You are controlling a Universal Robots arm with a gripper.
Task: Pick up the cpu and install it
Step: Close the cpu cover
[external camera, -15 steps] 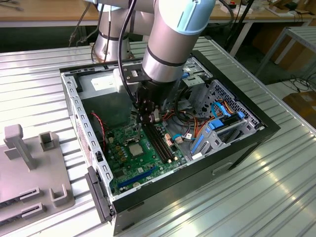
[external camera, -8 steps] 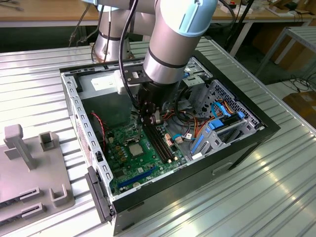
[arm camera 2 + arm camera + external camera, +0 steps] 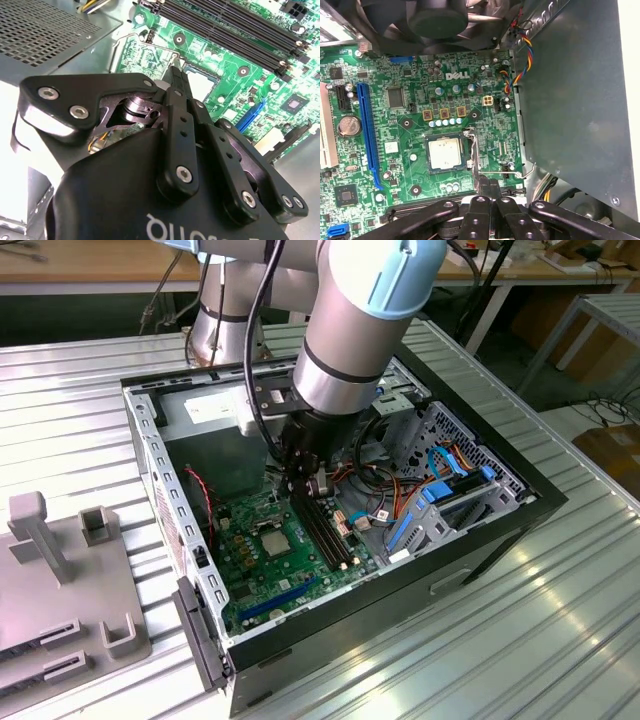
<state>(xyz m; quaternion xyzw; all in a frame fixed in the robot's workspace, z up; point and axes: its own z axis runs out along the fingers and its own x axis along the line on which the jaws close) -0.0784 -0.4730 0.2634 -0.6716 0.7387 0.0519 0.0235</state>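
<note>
One ribbed metal table (image 3: pixel 560 620), wooden benches (image 3: pixel 90 270) behind.

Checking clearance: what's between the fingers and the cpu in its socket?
In the first wrist view, the socket's thin metal lever runs between the gripper and the cpu, over green motherboard.

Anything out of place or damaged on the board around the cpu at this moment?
Nothing looks damaged. The cpu lies flat and square in its socket, but the retention lever stands swung out, unlatched. The gripper, fingers together, sits right at that lever.
</note>
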